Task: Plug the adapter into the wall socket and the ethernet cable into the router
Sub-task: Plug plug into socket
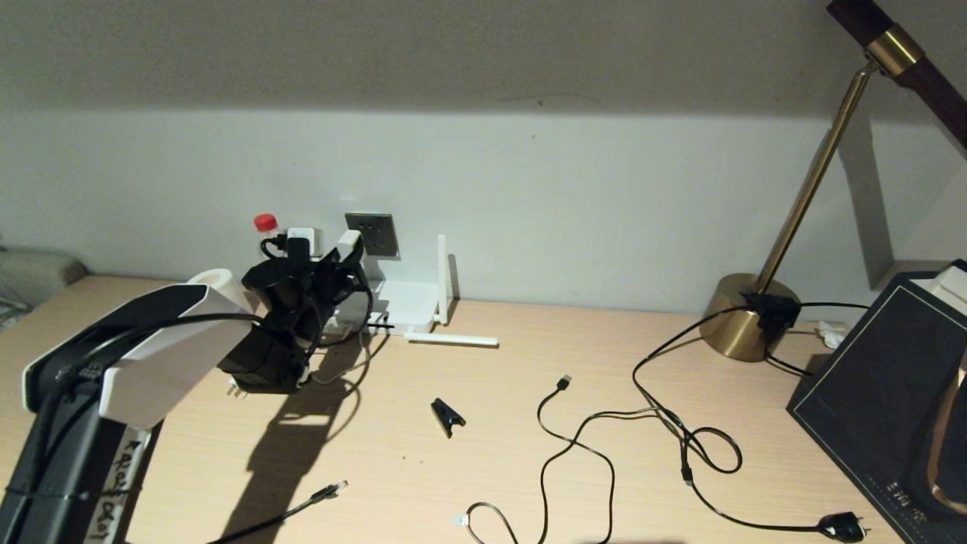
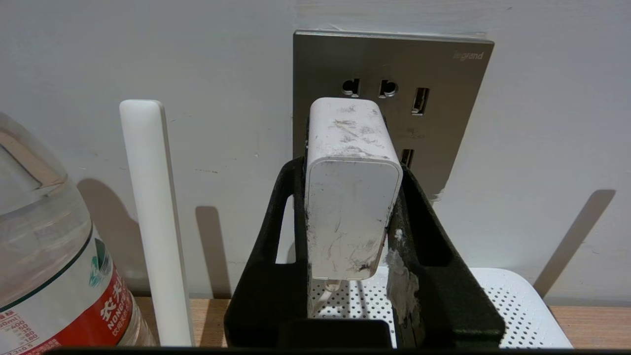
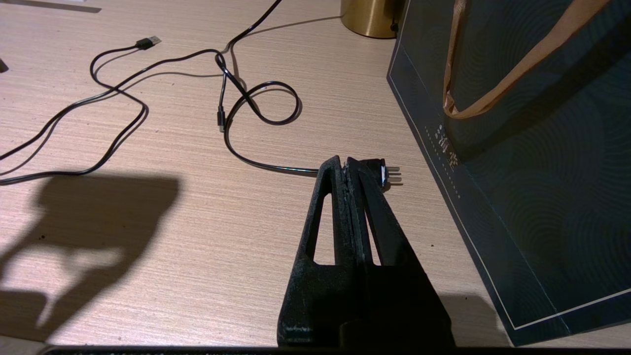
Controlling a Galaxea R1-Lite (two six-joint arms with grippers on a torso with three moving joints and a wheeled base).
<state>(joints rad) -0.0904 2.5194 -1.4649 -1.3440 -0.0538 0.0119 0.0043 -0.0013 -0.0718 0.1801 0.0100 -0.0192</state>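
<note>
My left gripper (image 2: 351,167) is shut on the scuffed white adapter (image 2: 352,197), with a finger pressed on each side. The adapter's front end is at the lower part of the dark grey wall socket (image 2: 394,93); whether its prongs are in I cannot tell. In the head view the left gripper (image 1: 344,261) holds the adapter (image 1: 349,245) just left of the wall socket (image 1: 372,233). The white router (image 1: 408,302) lies on the table below it. The ethernet cable (image 1: 317,499) lies loose near the front edge. My right gripper (image 3: 345,162) hangs shut and empty over the table.
A water bottle (image 2: 49,256) and an upright router antenna (image 2: 153,222) stand left of the adapter. A brass lamp base (image 1: 744,317), a dark bag (image 1: 891,408), a thin USB cable (image 1: 563,381), a lamp cord plug (image 3: 389,172) and a small black clip (image 1: 447,415) occupy the table.
</note>
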